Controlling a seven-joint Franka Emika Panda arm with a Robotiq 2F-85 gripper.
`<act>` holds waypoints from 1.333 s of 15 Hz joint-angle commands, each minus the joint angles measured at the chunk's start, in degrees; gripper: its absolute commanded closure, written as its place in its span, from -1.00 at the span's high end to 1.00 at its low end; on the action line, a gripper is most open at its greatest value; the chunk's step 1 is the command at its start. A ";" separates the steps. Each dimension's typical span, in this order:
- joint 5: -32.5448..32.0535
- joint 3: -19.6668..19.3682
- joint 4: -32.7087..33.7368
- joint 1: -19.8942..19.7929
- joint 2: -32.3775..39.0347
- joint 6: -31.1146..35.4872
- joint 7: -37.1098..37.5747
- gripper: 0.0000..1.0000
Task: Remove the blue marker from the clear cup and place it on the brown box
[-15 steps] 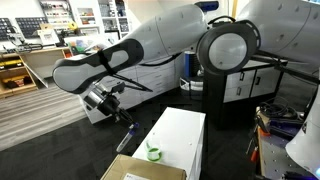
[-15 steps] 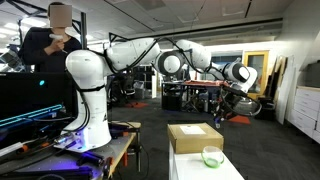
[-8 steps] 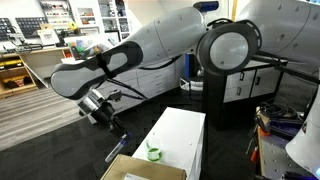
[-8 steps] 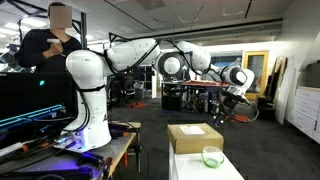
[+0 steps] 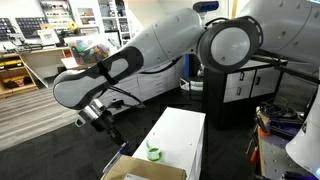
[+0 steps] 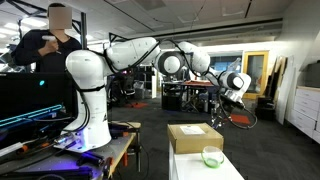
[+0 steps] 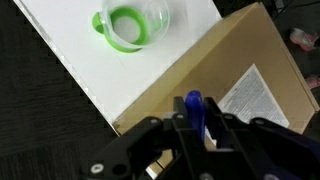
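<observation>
In the wrist view my gripper (image 7: 195,128) is shut on the blue marker (image 7: 193,108), which stands up between the fingers. Its tip is over the edge of the brown box (image 7: 232,62). The clear cup (image 7: 133,24), with a green tint, stands empty on the white table (image 7: 70,50) beyond the box. In both exterior views the gripper (image 5: 98,117) (image 6: 222,113) hangs in the air above and beside the box (image 5: 130,168) (image 6: 194,136). The cup (image 5: 153,153) (image 6: 211,156) sits on the table next to the box.
A white printed label (image 7: 256,94) is stuck on the box top. The white table (image 5: 178,130) is narrow, with dark floor around it. Desks, shelves and other equipment stand behind. My own robot base (image 6: 88,100) and a person (image 6: 55,35) are off to one side.
The arm has swung lower and nearer the box with the marker still in the gripper. The cup and the box have not moved.
</observation>
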 commanded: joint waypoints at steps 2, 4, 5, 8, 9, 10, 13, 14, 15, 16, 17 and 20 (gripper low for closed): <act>0.23 0.75 -11.70 -1.37 -7.21 4.10 -0.84 -0.85; 0.24 0.39 -15.50 -1.46 -8.90 5.49 0.53 -0.85; 0.27 0.10 -17.57 -1.56 -9.83 6.49 1.68 -0.85; 0.92 -0.06 -24.01 -1.94 -12.30 10.97 5.47 -0.85; 1.39 0.21 -26.21 -2.15 -13.15 12.90 6.90 -0.85; 1.59 0.31 -28.35 -2.29 -13.96 14.76 7.88 -0.85; 0.76 0.38 -35.03 -1.82 -16.73 21.43 9.37 -0.85; 0.63 0.45 -37.28 -1.86 -17.84 23.00 9.50 -0.85; 0.28 0.41 -39.60 -1.82 -18.84 24.32 9.49 -0.03; 0.39 0.43 -41.93 -1.86 -19.99 25.46 9.77 0.00; -0.11 1.11 -43.79 -2.40 -20.87 26.21 10.23 0.10; -0.50 1.22 -50.67 -2.62 -24.69 28.75 11.29 0.51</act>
